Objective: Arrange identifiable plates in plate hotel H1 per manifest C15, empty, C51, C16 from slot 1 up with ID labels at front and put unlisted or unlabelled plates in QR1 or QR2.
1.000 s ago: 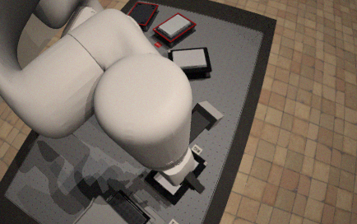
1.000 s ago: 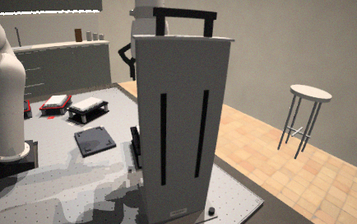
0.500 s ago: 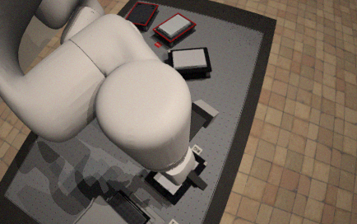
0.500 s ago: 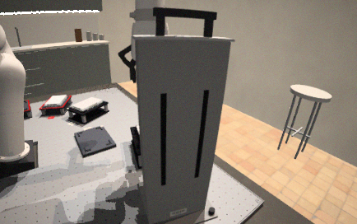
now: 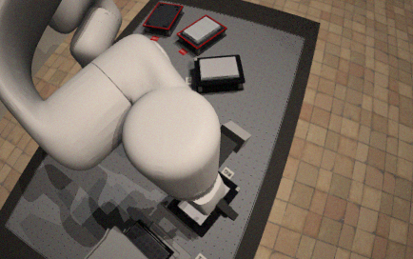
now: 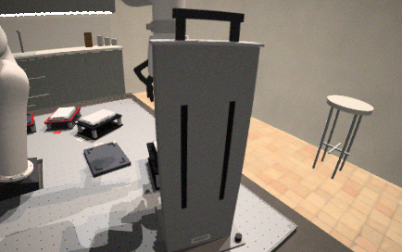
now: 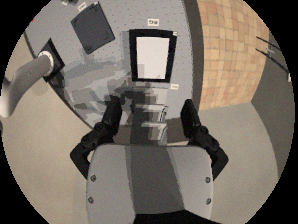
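Observation:
My gripper (image 7: 152,104) is open and empty, pointing down. In the wrist view a white plate (image 7: 152,56) lies flat in a black nest beyond the fingertips, apart from them. In the overhead view the same plate (image 5: 199,212) is mostly hidden under my wrist, near the deck's front edge. The plate hotel H1 (image 6: 206,139) shows only its grey closed back and black top handle; its slots and plates are hidden. Its top also shows in the overhead view (image 5: 128,240). My gripper's black fingers (image 6: 144,79) stick out behind the hotel's left edge. No labels can be read.
Two red-edged nests stand at the far end: one empty (image 5: 163,15), one holding a white plate (image 5: 202,30). A raised black nest (image 5: 219,69) holds another white plate. An empty dark nest (image 6: 106,157) lies mid-deck. My arm hides much of the deck.

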Controlling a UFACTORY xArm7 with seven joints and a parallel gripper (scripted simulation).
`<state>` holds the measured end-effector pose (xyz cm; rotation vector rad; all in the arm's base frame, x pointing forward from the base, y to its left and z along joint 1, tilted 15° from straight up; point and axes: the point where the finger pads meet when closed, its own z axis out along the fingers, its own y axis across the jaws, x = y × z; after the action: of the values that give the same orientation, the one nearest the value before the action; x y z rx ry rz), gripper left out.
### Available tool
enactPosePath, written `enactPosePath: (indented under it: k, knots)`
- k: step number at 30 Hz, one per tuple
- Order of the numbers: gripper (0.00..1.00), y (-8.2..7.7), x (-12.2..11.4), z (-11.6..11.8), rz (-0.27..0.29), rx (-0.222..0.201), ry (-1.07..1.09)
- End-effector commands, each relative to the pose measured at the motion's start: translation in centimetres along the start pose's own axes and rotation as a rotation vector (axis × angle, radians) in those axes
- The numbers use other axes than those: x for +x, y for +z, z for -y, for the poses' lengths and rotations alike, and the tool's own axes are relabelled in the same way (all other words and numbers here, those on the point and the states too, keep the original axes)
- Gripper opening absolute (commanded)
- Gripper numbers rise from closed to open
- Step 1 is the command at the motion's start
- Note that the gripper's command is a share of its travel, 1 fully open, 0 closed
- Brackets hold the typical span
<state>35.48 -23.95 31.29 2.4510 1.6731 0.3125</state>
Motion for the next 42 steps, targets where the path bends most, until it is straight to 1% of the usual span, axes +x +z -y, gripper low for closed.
enactPosePath:
  k: [1,4,19,21,36,38,42]
  knots:
    - [1.00,0.5,0.0,-0.1,0.000,-0.004,0.000]
    - [1.00,0.6,0.0,-0.1,0.000,-0.004,0.000]
    - [1.00,3.1,0.0,-0.1,0.000,-0.004,0.000]
    - [1.00,3.1,0.0,-0.1,0.000,-0.004,0.000]
    - [1.00,5.6,0.0,-0.1,0.000,-0.004,0.000]
    - [1.00,5.6,0.0,-0.1,0.000,-0.004,0.000]
    - [1.00,6.3,0.0,-0.1,0.000,-0.004,0.000]
